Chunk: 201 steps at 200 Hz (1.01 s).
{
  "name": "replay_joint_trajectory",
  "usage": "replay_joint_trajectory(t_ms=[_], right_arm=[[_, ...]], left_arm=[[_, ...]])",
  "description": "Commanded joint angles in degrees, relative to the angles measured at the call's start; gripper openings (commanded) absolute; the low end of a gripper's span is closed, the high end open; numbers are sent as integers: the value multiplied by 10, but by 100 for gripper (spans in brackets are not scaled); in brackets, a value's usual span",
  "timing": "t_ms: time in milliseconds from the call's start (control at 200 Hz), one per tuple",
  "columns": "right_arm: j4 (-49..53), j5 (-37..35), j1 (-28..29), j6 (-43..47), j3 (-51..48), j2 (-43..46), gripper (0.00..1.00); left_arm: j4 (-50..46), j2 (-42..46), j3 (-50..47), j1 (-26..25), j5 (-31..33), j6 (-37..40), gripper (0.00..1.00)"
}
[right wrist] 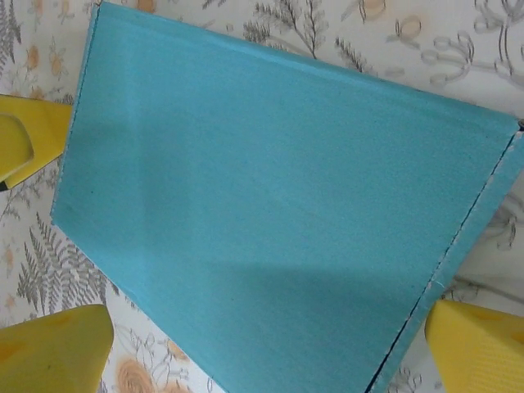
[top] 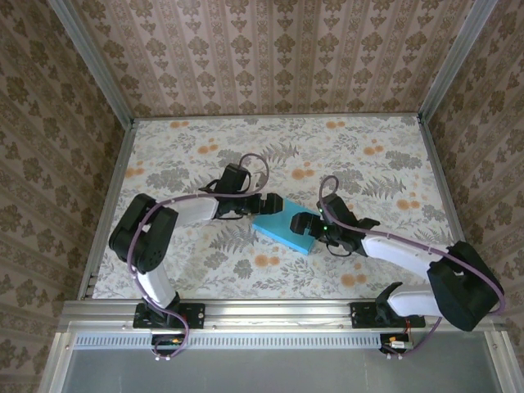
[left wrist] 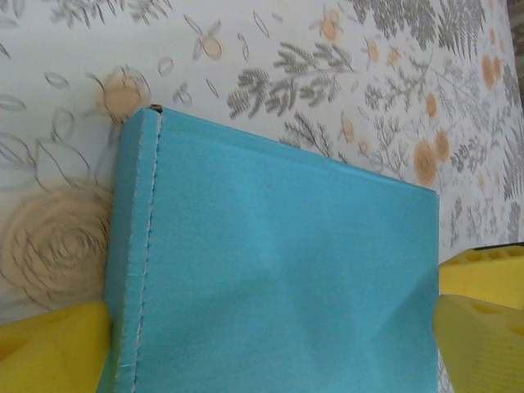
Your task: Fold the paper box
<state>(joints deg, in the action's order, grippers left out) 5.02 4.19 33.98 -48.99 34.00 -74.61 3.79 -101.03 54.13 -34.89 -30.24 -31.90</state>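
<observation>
Paper box, ends beneath left claw, right claw

The left arm bends at its elbow and reaches to the right, and the right arm reaches to the left, so both wrists come close together. The left gripper and the right gripper face each other, tilted downward, each with its yellow fingers spread wide apart.
</observation>
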Motion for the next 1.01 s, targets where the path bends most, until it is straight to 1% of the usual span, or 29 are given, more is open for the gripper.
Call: replay_joint_trajectory(t_ms=[0,140,290,500,685,805,910,930,1000], right_arm=[[-31,9,-10,31,47,-26,98],[-13,9,-16,52,87,-47,98],[17,-8,-16,66,101,-42,100],[69,-32,-17,102,93,1,100],[99,-46,-17,137,74,55,100],[114,-81,-17,159,68,92,100],[128,-139,-19,169,68,117,100],[131,-144,-20,174,69,120,100],[144,-172,-25,193,78,128,100]], left_arm=[[27,-15,23,-1,-22,-13,100],[32,-17,31,15,-16,-13,100],[15,21,20,24,11,22,100],[-21,141,-47,31,58,58,100],[-79,245,-85,41,93,95,100],[-87,303,-113,54,120,135,100],[-87,341,-136,83,136,147,100],[-88,346,-140,104,136,147,100],[-91,358,-151,143,132,152,100]])
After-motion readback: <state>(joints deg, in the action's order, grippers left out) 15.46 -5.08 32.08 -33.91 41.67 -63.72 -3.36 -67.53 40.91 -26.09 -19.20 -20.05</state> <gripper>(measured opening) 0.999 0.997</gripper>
